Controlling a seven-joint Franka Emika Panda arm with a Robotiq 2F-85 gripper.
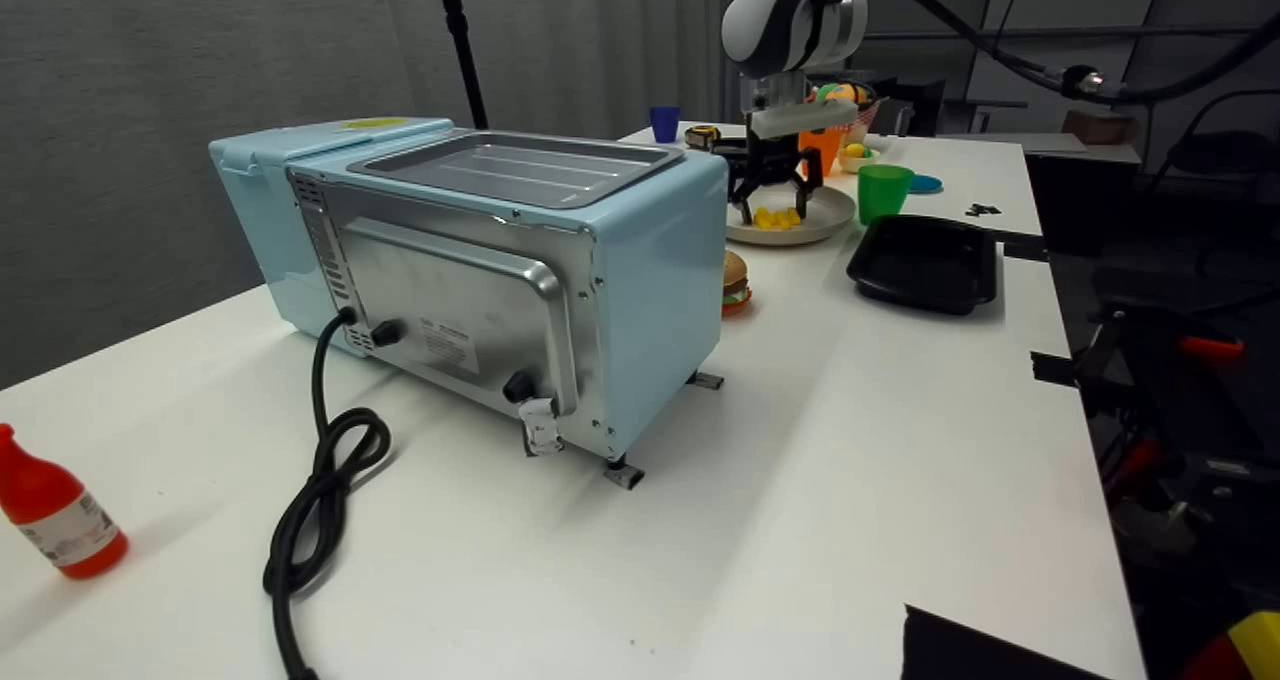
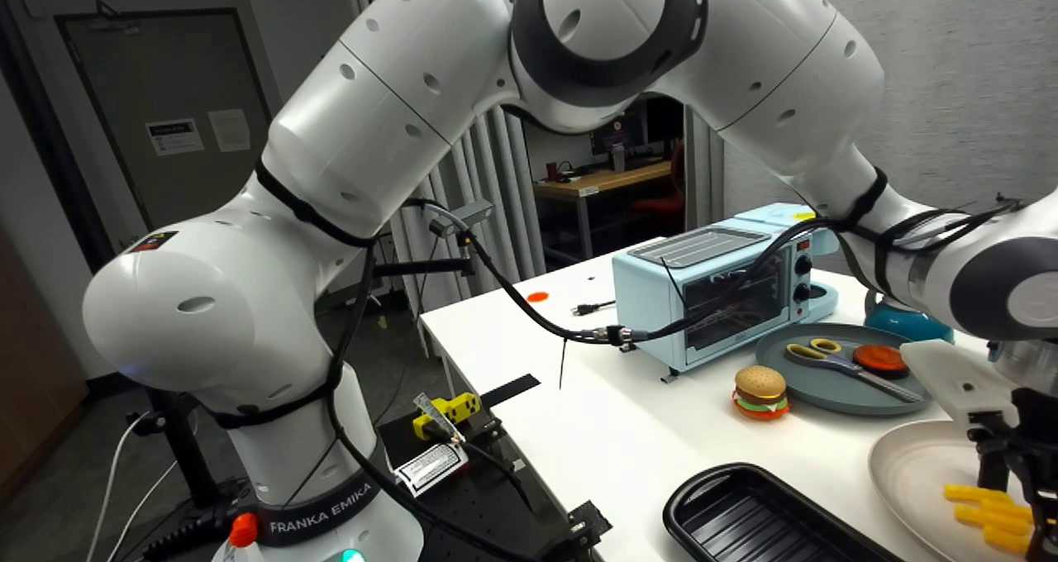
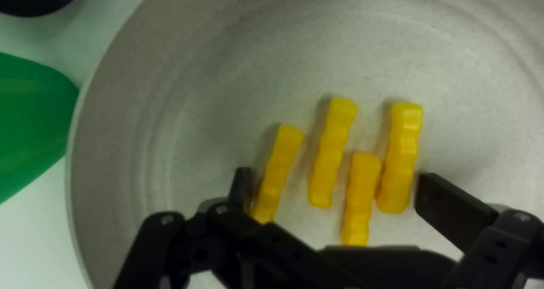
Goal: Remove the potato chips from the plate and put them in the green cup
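Several yellow ridged potato chips [image 3: 328, 153] lie side by side on the round cream plate [image 3: 204, 93] in the wrist view. The chips [image 1: 777, 219] [image 2: 984, 512] and the plate [image 1: 832, 218] [image 2: 905, 471] also show in both exterior views. My gripper [image 3: 333, 178] is open and low over the plate, with its fingers on either side of the chips. The finger on the left covers part of the leftmost chip, and the gripper body hides the lower end of another. The green cup [image 3: 29, 123] stands just beside the plate's rim; it also shows in an exterior view [image 1: 884, 194].
A black tray [image 1: 925, 260] [image 2: 760, 508] lies near the plate and cup. A toy burger [image 2: 760, 392] and a dark plate [image 2: 793, 397] with scissors [image 2: 851, 372] lie toward the blue toaster oven [image 2: 719, 289]. An orange container [image 1: 822, 150] stands behind the gripper.
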